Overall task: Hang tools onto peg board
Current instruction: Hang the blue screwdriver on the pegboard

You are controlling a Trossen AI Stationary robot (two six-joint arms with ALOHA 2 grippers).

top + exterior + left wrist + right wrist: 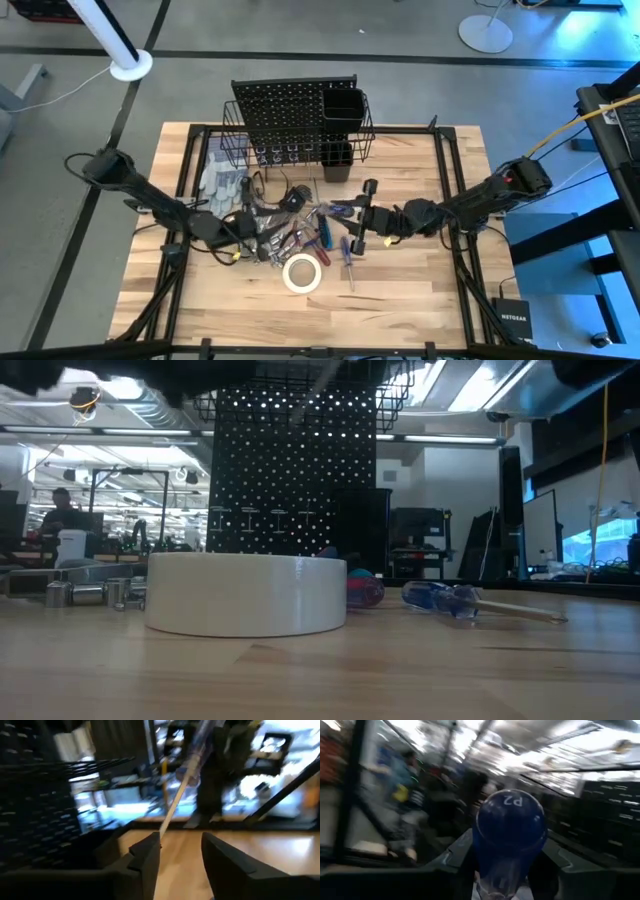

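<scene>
A blue-handled screwdriver (pixel 510 827) hangs in the air between my two grippers, its butt marked "P2" facing my right wrist. My right gripper (pixel 509 862) is shut on its handle, right of the tool pile (pixel 290 235). My left gripper (pixel 180 850) stands open at the pile's left. The screwdriver's metal shaft (pixel 175 805) ends by one of its fingers (pixel 147 855); I cannot tell whether they touch. The black peg board (pixel 295 115) stands upright at the far edge. A white tape roll (pixel 302 273) lies flat on the wood. My right gripper pinches the blue handle's two sides (pixel 487 865) between its fingers. The handle lies along the fingers, butt toward the wrist, shaft pointing away toward my left gripper. The fingers come from the table's right, about level. The screwdriver is lifted clear of the table.
A black wire basket (pixel 250 150) and a black square cup (pixel 343 105) hang on the board. Grey gloves (pixel 222 183) lie left of the pile. A second blue screwdriver (pixel 440 598) lies on the table right of the tape roll (pixel 245 595). Bare wood shows along the near edge.
</scene>
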